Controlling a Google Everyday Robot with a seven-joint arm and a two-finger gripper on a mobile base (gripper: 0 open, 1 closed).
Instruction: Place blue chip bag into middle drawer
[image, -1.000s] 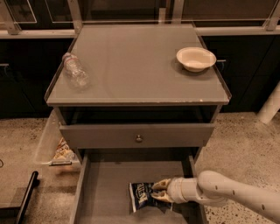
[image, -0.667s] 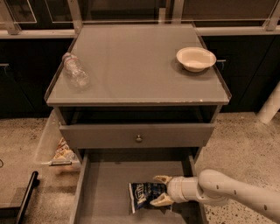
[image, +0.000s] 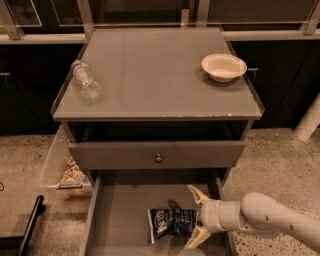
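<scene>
The blue chip bag lies flat on the grey floor of the open middle drawer, right of its centre. My gripper is inside the drawer at the bag's right end. Its two cream fingers are spread apart, one above and one below the bag's right edge, not clamping it. The white arm reaches in from the lower right.
The drawer above has a grey front with a brass knob. On the cabinet top lie a clear plastic bottle at the left and a white bowl at the right. A clear bin with a snack bag hangs left of the cabinet.
The fingers were partly open at the bag's right end; now they have spread wider apart and the bag rests loose on the drawer floor.
</scene>
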